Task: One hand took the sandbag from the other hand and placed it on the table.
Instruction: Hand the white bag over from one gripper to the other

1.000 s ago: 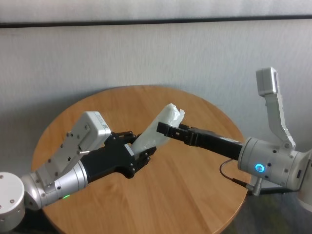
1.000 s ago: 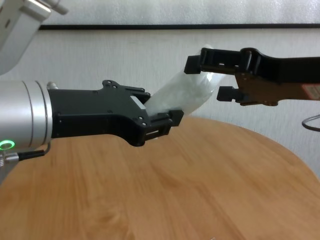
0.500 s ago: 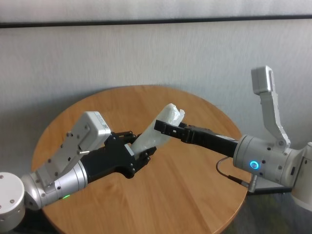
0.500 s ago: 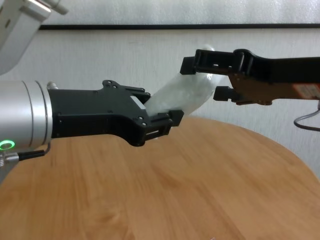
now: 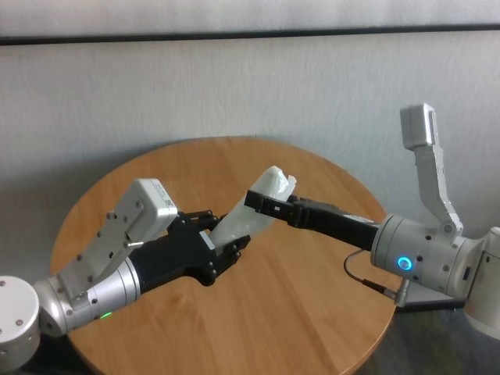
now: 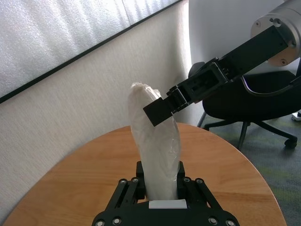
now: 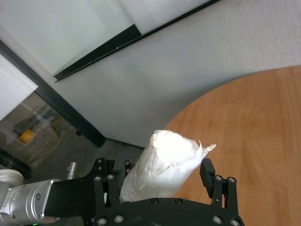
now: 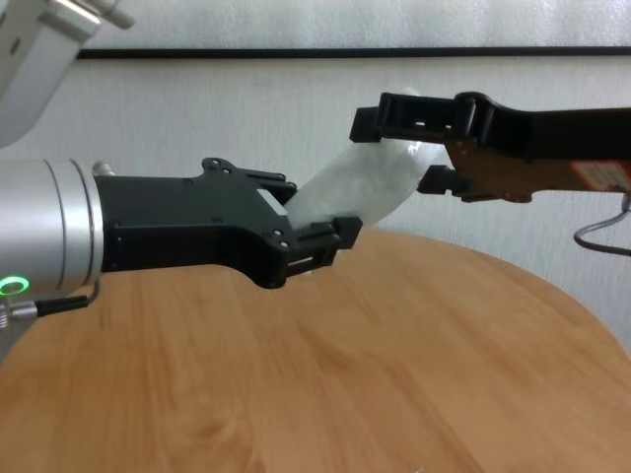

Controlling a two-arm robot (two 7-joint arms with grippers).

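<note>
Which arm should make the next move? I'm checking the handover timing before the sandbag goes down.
The right. Its right gripper stands open with fingers straddling the raised upper end of the sandbag, ready to close. The left gripper is shut on the bag's lower end above the table, so it can only hold.

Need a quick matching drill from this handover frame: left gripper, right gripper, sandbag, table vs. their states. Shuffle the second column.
Things:
1. left gripper
2. right gripper
3. sandbag
4. table

States:
A. jaws open, straddling the pouch's upper end
B. tilted, lifted above the wood top
C. nothing rests on its visible top
D. shut on the pouch's lower end

Pairs: 1-D, 2-A, 3-B, 4-C
</note>
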